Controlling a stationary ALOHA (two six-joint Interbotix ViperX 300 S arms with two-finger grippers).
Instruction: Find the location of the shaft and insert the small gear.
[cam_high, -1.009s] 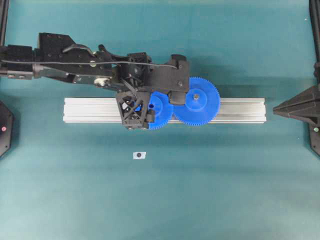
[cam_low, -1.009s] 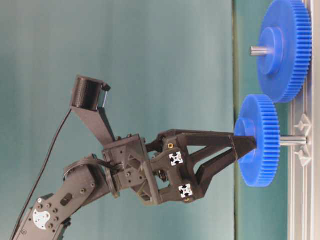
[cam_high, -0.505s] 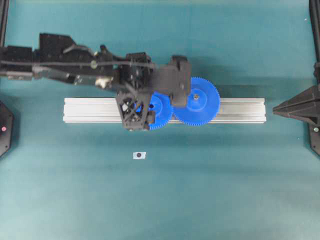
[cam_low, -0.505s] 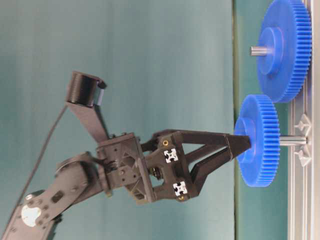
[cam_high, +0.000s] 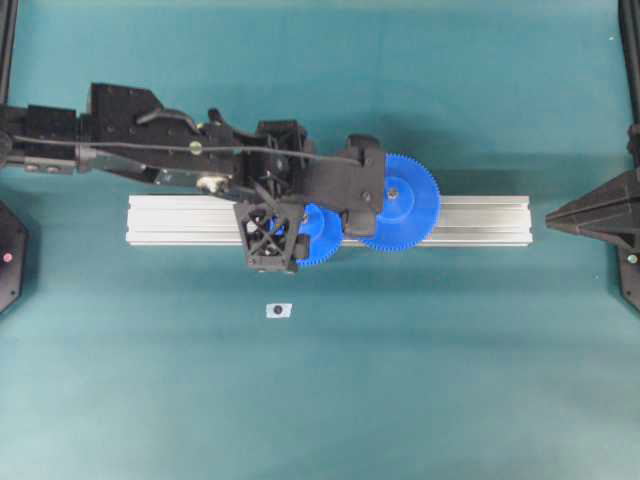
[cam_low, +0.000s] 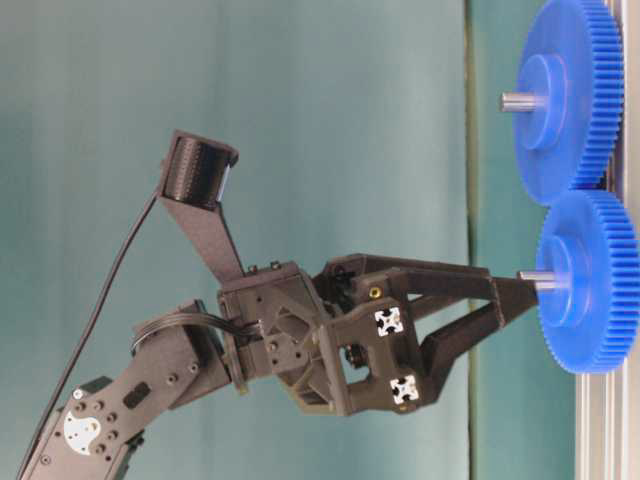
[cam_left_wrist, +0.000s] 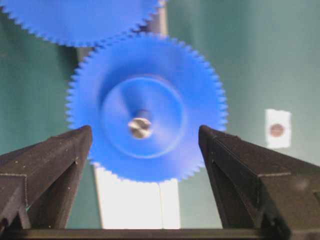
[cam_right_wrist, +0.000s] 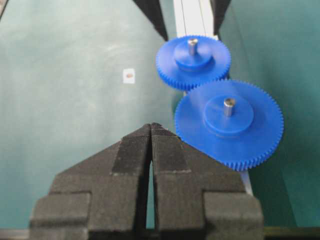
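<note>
A robotics lab bench: a plain teal table top (cam_high: 450, 380) with a grooved aluminium rail (cam_high: 480, 220) laid across it, two black robot arms (cam_high: 130, 140) at its sides, nothing homely about.

**A:** What do you see lying across the middle of the teal table (cam_high: 450, 380)?

**B:** You have a long grooved aluminium rail (cam_high: 480, 220) running from nine to three o'clock. A large blue gear (cam_high: 405, 205) sits on it just right of centre, with a grey pin (cam_right_wrist: 229, 106) standing up from its hub.

**A:** Anything else?

**B:** At about seven o'clock from that gear, apart from the rail, you'll find a small white tag with a dark dot (cam_high: 279, 310).
</note>
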